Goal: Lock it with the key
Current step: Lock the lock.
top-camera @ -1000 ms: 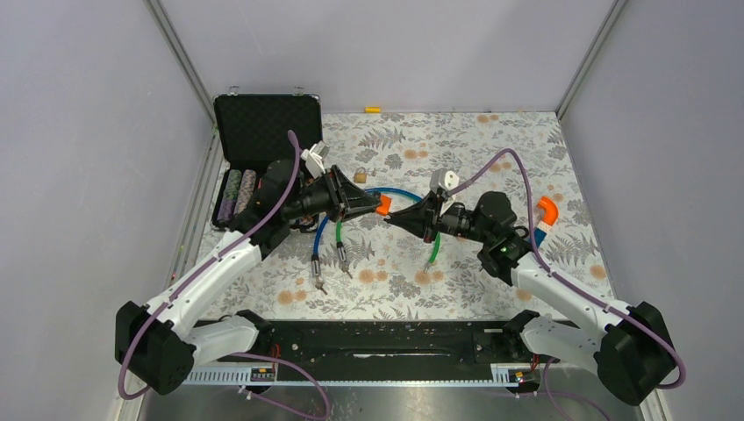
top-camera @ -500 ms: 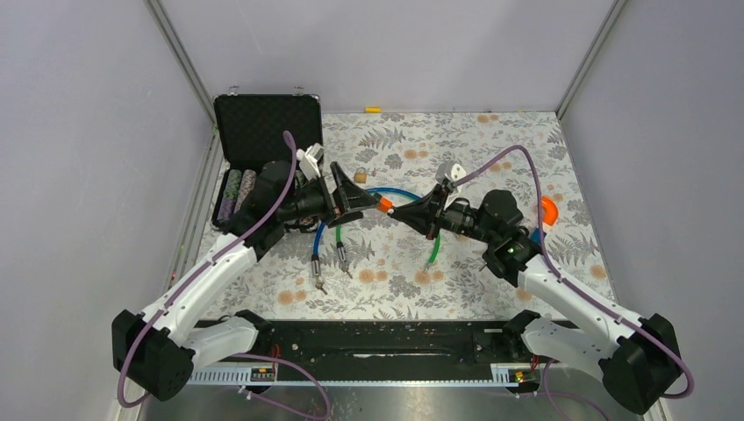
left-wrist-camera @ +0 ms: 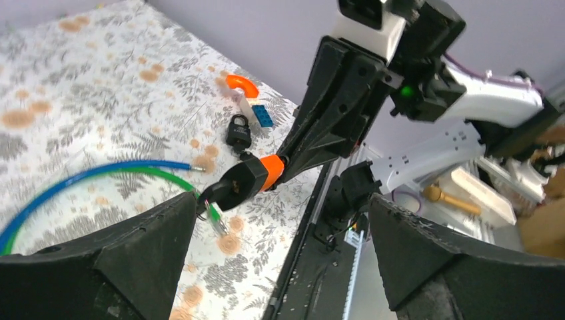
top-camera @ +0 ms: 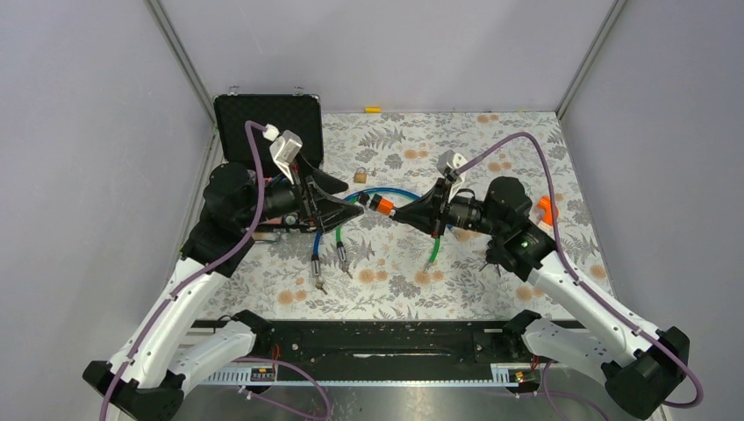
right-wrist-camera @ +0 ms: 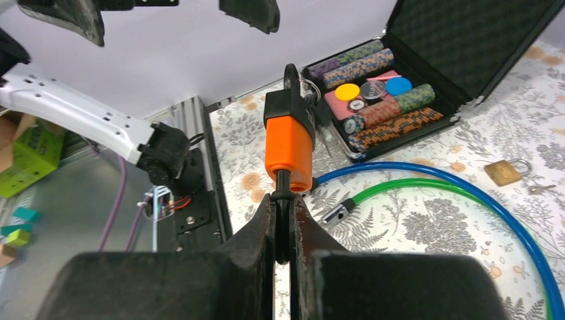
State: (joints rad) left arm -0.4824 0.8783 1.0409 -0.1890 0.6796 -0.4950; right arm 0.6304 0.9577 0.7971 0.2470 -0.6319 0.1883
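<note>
My right gripper (right-wrist-camera: 282, 220) is shut on the thin black shackle of an orange and black padlock (right-wrist-camera: 290, 143), which it holds out above the floral mat. In the top view this padlock (top-camera: 377, 204) hangs between the two arms. The key (left-wrist-camera: 212, 195) sticks in the padlock's black end, its ring dangling. My left gripper (top-camera: 349, 199) stands wide open just left of the key, touching nothing. In the left wrist view the padlock (left-wrist-camera: 256, 177) sits ahead of the open left gripper (left-wrist-camera: 281, 200), closer to its left finger.
An open black case (top-camera: 263, 132) of poker chips lies at the back left. On the mat are a small brass padlock (top-camera: 360, 175), a blue cable (top-camera: 390, 190), a green cable (top-camera: 433, 252) and an orange piece (top-camera: 547, 209). A black padlock (left-wrist-camera: 238, 131) lies beside it.
My left gripper has opened, let go of the key end of the padlock and drawn back to the left. The right gripper still holds the padlock, shifted slightly up.
</note>
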